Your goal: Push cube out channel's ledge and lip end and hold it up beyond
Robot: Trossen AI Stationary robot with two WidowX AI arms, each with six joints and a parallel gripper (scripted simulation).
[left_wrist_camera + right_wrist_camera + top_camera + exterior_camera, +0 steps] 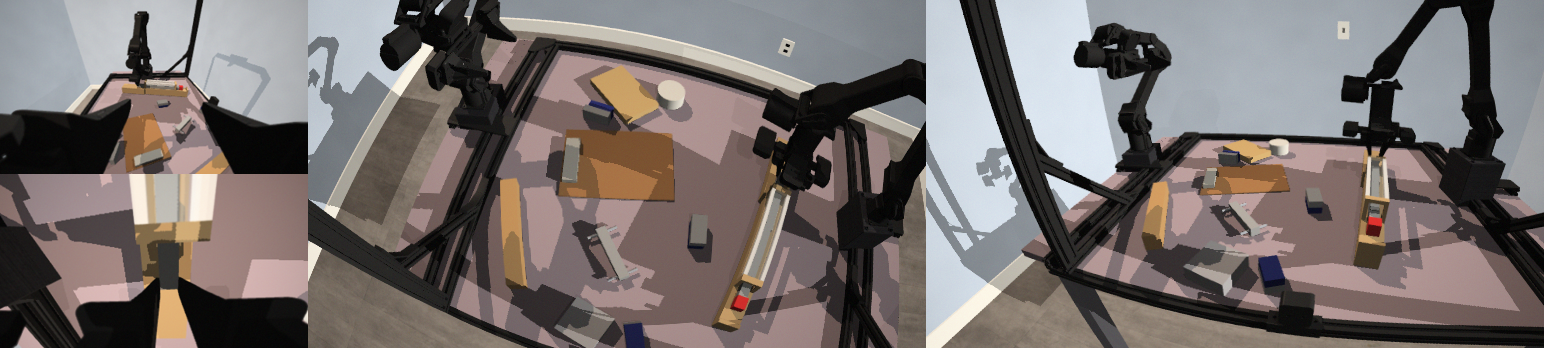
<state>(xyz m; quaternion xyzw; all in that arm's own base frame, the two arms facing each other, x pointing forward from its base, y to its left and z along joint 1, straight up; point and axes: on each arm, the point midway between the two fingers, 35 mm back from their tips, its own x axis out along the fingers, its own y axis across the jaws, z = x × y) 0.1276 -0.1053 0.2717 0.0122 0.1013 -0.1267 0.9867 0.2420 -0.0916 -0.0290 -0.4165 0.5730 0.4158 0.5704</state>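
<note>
The red cube (740, 302) (1374, 226) (180, 88) is outside the near end of the channel (777, 235) (1385, 180) (207, 197), on the wooden ledge (728, 318) beyond the end frame. A long grey bar (746, 289) (1374, 208) (168, 265) runs through the channel, its far tip at the cube; any small gap is unclear. My right gripper (1377, 153) (167, 280) is shut on the bar's other end, outside the channel's far end. My left gripper (166, 104) is open and empty, high at the table's other side.
An orange board (628, 165) carries a grey block (571, 160). A grey-and-blue block (698, 230) stands beside the channel. A pale bar with prongs (612, 252), a long wooden block (512, 232), a grey block (1216, 267), a blue block (1271, 270) and a white cylinder (671, 94) stand around.
</note>
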